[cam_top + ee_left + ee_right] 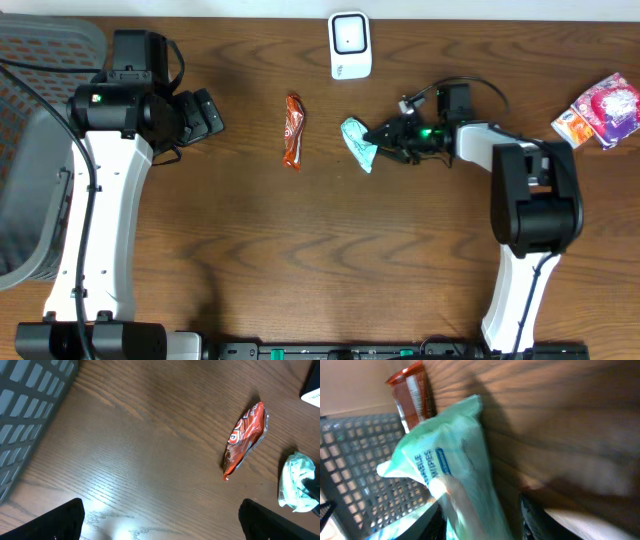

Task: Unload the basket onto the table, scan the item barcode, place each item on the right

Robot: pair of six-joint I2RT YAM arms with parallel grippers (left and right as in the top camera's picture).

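Wood-grain surface carries every item. Near its centre lies the teal wipes packet, close to the white scanner but not touching it. Expect a light, soft film pack that crumples under pressure and may slip. Take hold across one sealed end, leaving the barcode face uncovered. The right pincer sits at the packet's right end, jaws partly apart on either side of it, with no firm hold evident. An orange snack pouch lies nearby, to the left. The left pincer hangs wide open and empty, near the grey basket.
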